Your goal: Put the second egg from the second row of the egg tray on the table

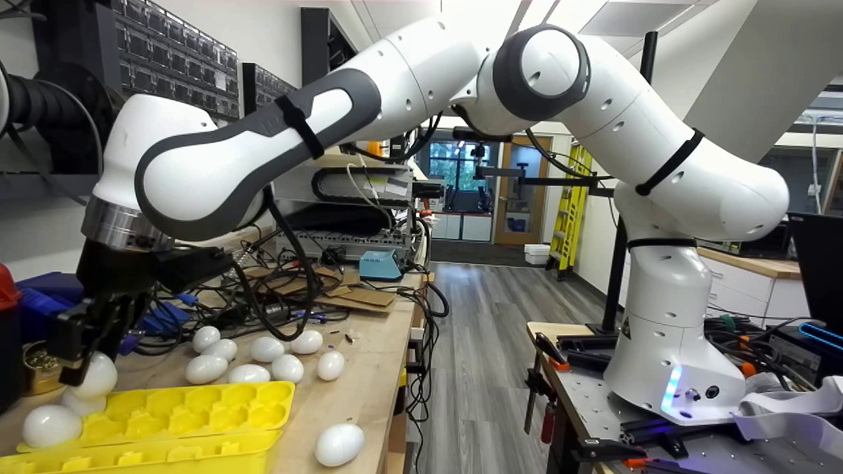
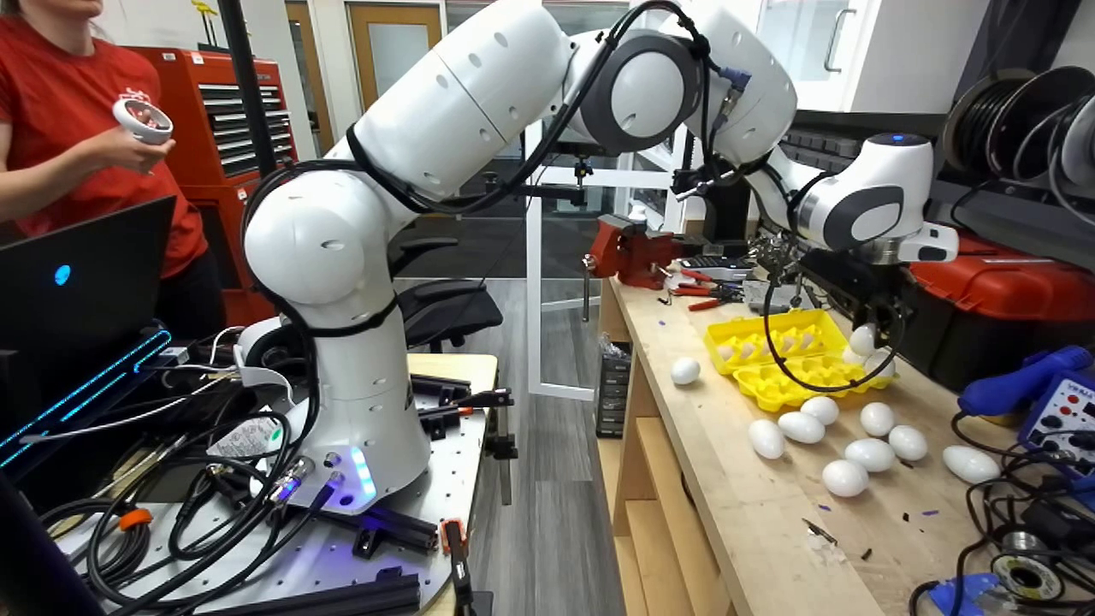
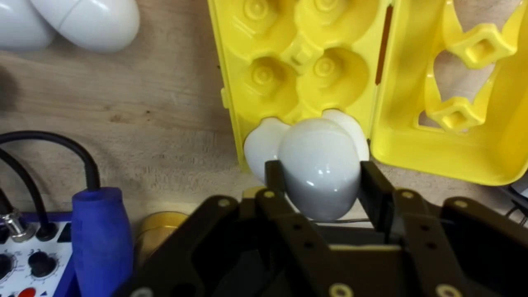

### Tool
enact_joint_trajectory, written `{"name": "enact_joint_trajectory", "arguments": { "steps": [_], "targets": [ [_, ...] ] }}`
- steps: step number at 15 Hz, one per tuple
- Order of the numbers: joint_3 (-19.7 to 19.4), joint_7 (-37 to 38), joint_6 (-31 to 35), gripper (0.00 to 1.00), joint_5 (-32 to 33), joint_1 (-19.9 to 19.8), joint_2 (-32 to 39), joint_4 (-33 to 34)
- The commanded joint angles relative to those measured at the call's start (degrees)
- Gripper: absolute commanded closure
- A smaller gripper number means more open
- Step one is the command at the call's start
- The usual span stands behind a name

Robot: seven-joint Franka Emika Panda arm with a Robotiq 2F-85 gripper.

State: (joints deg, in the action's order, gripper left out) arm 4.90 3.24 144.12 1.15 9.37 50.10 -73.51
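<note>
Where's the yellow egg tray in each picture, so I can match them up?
In an exterior view: egg tray at bottom left, partly cut off.
In an exterior view: egg tray right of centre, near mid-height.
In the wrist view: egg tray at upper right, partly cut off.
Shared landmark: white egg held in the gripper.

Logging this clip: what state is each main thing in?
Egg tray: open, two eggs in its end cups
Held egg: gripped above the tray's end
Fingers: closed on that egg
Loose eggs: nine, lying on the table
Red-lidded toolbox: shut
Laptop: open
Robot base light: lit blue
</note>
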Motion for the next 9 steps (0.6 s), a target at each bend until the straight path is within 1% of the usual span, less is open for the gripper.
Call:
{"name": "enact_joint_trajectory", "arguments": {
  "steps": [1, 4, 9],
  "targets": [
    [-0.5, -1.7, -0.7, 0.77, -0.1, -1.2, -3.7, -3.1],
    [-1.2, -2.1, -2.2, 0.77, 0.3, -1.7, -4.3, -3.3],
    [-2.5, -3.9, -5.4, 0.77, 1.1, -2.9, -7.2, -6.1]
  ]
}}
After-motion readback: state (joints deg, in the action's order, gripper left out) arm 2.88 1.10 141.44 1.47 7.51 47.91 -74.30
